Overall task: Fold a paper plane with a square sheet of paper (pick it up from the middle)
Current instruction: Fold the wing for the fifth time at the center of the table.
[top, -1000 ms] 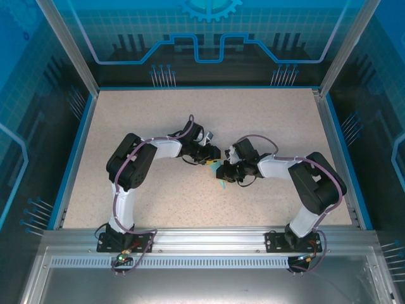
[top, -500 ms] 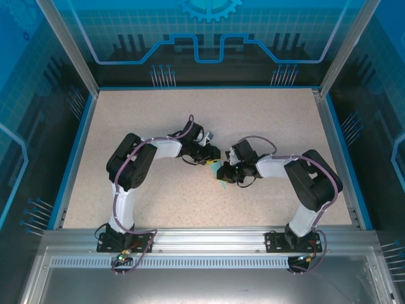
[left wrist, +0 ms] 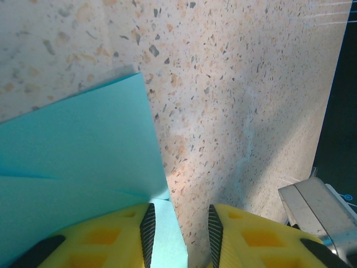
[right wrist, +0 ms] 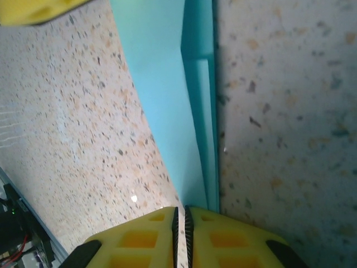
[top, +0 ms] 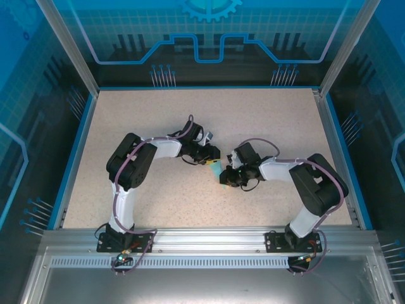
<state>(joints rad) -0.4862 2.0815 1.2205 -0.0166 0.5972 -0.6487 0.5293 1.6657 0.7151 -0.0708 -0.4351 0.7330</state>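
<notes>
The square sheet of paper (top: 216,168), light cyan and folded into a narrow angular shape, lies mid-table between the two grippers. In the left wrist view the paper (left wrist: 72,145) spreads flat under the left finger, and a thin strip of it reaches into the gap. My left gripper (left wrist: 179,223) (top: 212,159) stands partly open over that edge. In the right wrist view the paper (right wrist: 167,84) narrows to a point that runs under the right finger of my right gripper (right wrist: 181,215) (top: 223,177), which is slightly open. Layered folds show along its right side.
The speckled beige table (top: 158,120) has a blue rim and transparent blue walls around it. A yellow finger of the left gripper (right wrist: 39,8) shows in the corner of the right wrist view. Both arms bend inward toward the middle.
The right arm has shifted slightly, and more cyan paper now shows between the two grippers. The left arm has stayed put.
</notes>
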